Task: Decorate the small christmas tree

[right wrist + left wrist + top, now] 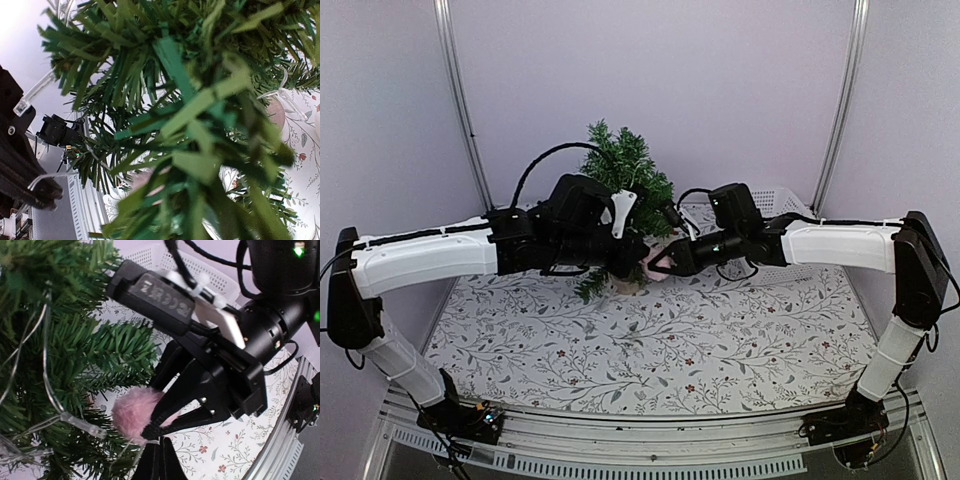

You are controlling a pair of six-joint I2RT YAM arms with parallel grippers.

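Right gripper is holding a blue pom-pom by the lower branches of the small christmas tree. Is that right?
Not quite. The pom-pom is pink, not blue; the left wrist view shows it plainly. The rest holds: the right gripper pinches it by the lower branches of the small christmas tree.

Pale raised lettering runs along a black camera housing (160, 297), seen upside down; the letters are too blurred to read
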